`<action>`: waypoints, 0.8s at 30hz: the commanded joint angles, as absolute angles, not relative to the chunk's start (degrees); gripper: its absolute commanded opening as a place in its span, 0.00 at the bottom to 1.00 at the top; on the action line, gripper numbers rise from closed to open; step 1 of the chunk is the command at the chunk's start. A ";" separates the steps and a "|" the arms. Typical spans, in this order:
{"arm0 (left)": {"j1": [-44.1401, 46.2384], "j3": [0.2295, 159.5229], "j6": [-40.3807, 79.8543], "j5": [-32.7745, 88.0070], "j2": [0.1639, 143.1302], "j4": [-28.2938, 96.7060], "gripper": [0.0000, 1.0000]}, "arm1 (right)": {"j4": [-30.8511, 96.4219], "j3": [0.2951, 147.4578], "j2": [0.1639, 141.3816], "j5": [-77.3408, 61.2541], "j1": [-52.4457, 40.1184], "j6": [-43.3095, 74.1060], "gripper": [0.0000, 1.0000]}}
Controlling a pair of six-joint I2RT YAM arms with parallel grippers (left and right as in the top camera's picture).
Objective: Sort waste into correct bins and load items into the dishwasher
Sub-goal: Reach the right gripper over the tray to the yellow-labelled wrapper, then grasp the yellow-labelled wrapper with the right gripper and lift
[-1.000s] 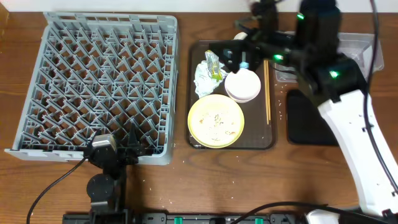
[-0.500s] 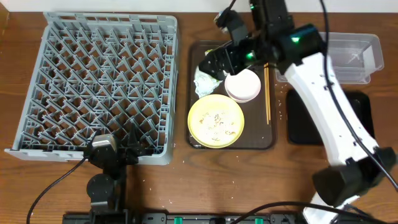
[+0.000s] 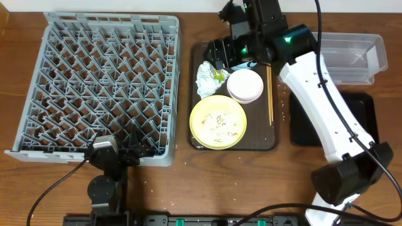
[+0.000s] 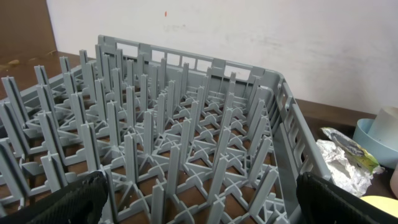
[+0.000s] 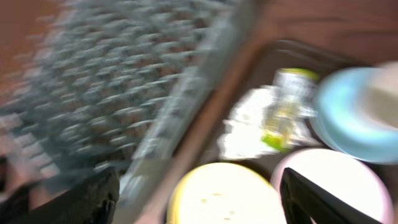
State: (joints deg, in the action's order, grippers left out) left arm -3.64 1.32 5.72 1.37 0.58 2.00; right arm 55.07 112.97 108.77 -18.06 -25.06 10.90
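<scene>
Lying at the far left of the brown serving tray (image 3: 196, 107), the crumpled white napkin (image 3: 205, 80) has the yellow-green wrapper (image 3: 217, 75) resting on its right edge. Near them sits the pale yellow plate (image 3: 218, 121) with beige crumbs (image 3: 217, 120) on it. To the right are the pinkish-white bowl (image 3: 245, 86) and, farther back, the light blue bowl (image 5: 348, 118). The chopsticks (image 3: 270, 94) lie along the tray's right side. My right gripper (image 3: 217, 58) hangs just above the napkin and wrapper. My wrist view is blurred, but its 2 fingers (image 5: 87, 199) stand wide apart and hold nothing. Far right, the clear tub (image 3: 355, 59) sits beyond the black tray (image 3: 303, 119). Left of everything is the grey dish rack (image 3: 100, 88). My left gripper (image 3: 135, 145) rests at its near edge, fingers wide, empty.
</scene>
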 commanded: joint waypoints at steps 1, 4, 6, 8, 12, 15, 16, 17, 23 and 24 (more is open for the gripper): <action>-3.44 0.23 4.95 0.84 0.23 4.05 0.98 | 55.27 112.36 111.90 -3.57 -26.28 14.81 0.83; -3.44 0.23 4.95 0.84 0.23 4.05 0.98 | 55.20 112.03 115.44 -4.62 -26.70 16.32 0.83; -3.44 0.23 4.95 0.84 0.23 4.05 0.98 | 54.26 112.03 117.60 -6.04 -26.96 16.71 0.84; -3.44 0.23 4.95 0.84 0.23 4.05 0.98 | 52.90 112.03 119.44 -6.76 -27.22 16.73 0.85; -3.44 0.23 4.95 0.84 0.23 4.05 0.98 | 50.76 112.03 121.89 -6.96 -27.92 16.71 0.85; -3.44 0.23 4.95 0.84 0.23 4.05 0.98 | 49.69 112.03 123.04 -6.85 -28.80 16.69 0.83; -3.44 0.23 4.95 0.84 0.23 4.05 0.98 | 49.36 112.03 123.68 -5.96 -29.04 16.71 0.82; -3.44 0.23 4.95 0.84 0.23 4.05 0.98 | 49.10 112.03 123.90 -4.91 -29.26 16.73 0.79; -3.44 0.23 4.95 0.84 0.23 4.05 0.98 | 47.44 111.94 127.09 2.98 -30.06 17.98 0.71; -3.44 0.23 4.95 0.84 0.23 4.05 0.98 | 47.27 111.94 127.66 2.98 -30.06 17.98 0.70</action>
